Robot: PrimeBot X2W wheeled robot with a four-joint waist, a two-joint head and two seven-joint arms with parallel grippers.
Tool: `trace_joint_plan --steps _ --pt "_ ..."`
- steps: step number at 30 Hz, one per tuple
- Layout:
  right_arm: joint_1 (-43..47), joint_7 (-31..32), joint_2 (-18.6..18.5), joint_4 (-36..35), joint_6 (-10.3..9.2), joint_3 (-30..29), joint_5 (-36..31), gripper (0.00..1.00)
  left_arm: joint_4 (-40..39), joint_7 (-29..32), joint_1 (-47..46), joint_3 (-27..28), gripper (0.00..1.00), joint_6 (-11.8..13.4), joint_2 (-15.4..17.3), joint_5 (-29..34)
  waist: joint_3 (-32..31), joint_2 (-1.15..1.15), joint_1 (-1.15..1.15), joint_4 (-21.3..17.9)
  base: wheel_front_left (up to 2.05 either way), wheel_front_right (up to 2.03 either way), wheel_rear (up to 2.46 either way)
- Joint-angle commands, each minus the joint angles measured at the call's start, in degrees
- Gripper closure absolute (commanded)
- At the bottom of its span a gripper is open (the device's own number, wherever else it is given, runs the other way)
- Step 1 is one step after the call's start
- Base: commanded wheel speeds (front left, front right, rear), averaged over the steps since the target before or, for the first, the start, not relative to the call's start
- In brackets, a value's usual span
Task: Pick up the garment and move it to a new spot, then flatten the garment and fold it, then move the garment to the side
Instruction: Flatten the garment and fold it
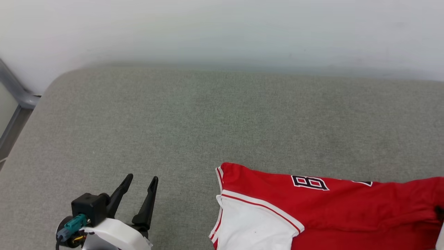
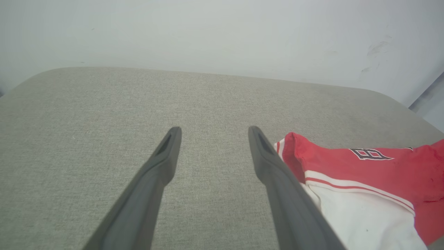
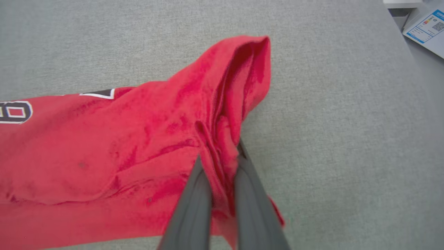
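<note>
We have bare table [image 1: 173, 121] open ahead and left of our left hand [image 1: 142, 178]; the shirt [image 1: 347, 208] covers the near right, and the wall [image 1: 222, 31] closes the far edge.

You've got a grey fabric-topped bench [image 1: 138, 114] w/ rounded corners against a plain pale wall [image 1: 222, 27]; grey metal frame [image 1: 15, 100] at left.

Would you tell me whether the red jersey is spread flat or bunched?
Bunched: the garment shows creases, and a raised fold is pinched in the shut right end effector.
</note>
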Motion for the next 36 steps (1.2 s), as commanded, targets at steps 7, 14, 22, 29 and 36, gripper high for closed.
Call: trace_joint_plan --steps 7,14,22,29,36 --pt "3.83 4.43 3.90 -9.42 -0.06 4.40 2.64 1.00 -0.17 -0.38 2.00 0.60 0.00 0.27 -0.93 -0.42 -2.88 0.00 0.00 -0.41 0.00 0.00 0.00" --pt "4.08 11.86 12.35 -18.97 -0.06 13.24 6.76 1.00 -0.09 -0.41 3.26 1.64 0.00 0.10 -2.10 -0.15 -4.17 0.00 0.00 0.21 0.00 0.00 0.00" --pt "0.91 12.87 16.07 -17.49 -0.05 21.14 12.70 1.00 -0.02 -0.41 3.64 3.06 0.00 -0.29 -2.36 0.22 -4.61 0.00 0.00 1.28 0.00 0.00 0.00" --pt "-2.75 5.00 16.05 -8.41 -0.05 31.06 20.31 1.00 0.24 -0.41 3.79 3.23 0.00 -0.78 -2.55 0.62 -4.67 0.00 0.00 3.33 0.00 0.00 0.00" --pt "-7.26 -1.94 16.05 1.32 -0.05 35.49 22.82 1.00 0.30 -0.32 2.87 2.93 0.00 -0.99 -2.92 0.73 -3.91 0.00 0.00 5.22 0.00 0.00 0.00"
